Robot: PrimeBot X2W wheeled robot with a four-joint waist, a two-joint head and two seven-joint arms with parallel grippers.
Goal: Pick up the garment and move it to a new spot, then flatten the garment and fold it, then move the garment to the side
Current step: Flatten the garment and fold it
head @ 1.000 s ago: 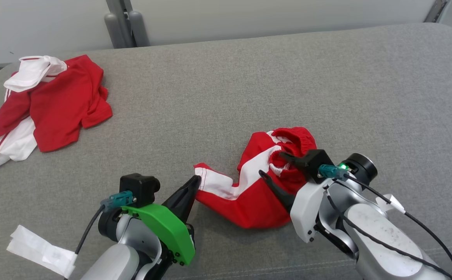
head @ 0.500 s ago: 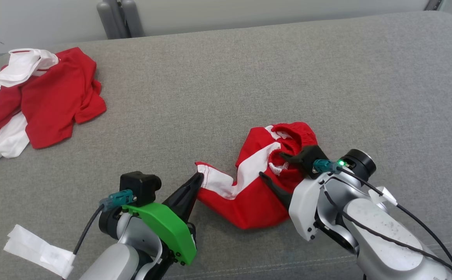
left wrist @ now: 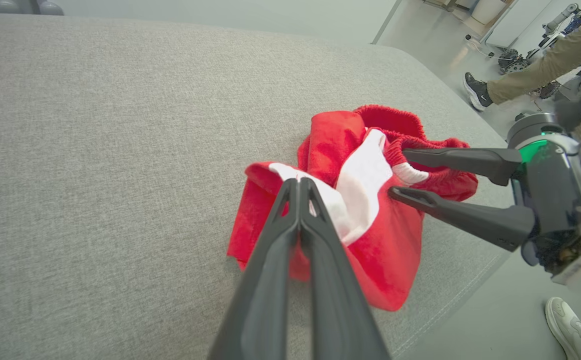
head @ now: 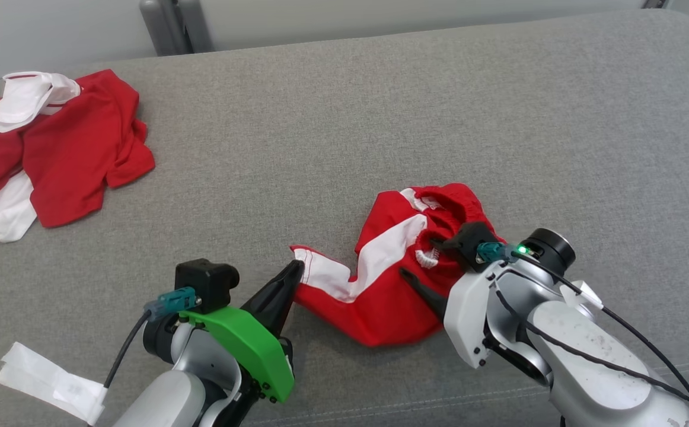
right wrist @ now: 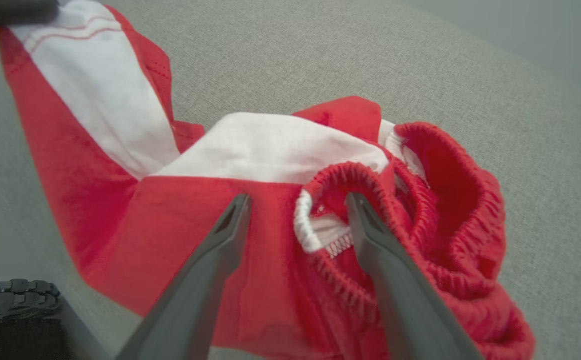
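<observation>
The garment [head: 380, 296] is a pair of red shorts with a white side stripe, crumpled on the grey cushion [head: 344, 130]. My left gripper [head: 297, 268] is shut on the white hem of one leg, which is pulled out to the left; the left wrist view shows the left gripper [left wrist: 298, 182] pinching that hem of the garment [left wrist: 385, 240]. My right gripper [head: 418, 257] is open, one finger on each side of the gathered waistband. From the right wrist, the right gripper [right wrist: 298, 199] straddles the waistband of the garment [right wrist: 170, 225].
A second red and white garment [head: 66, 148] lies at the cushion's far left. Grey posts [head: 166, 26] stand behind the cushion. The cushion's front edge runs just below the shorts. A person's leg and shoe [left wrist: 480, 90] are on the floor beyond, and another shoe [left wrist: 565, 315] is nearer.
The head camera has turned, so the whole picture has slid left and up. The grippers and the shorts hold nearly the same places relative to each other.
</observation>
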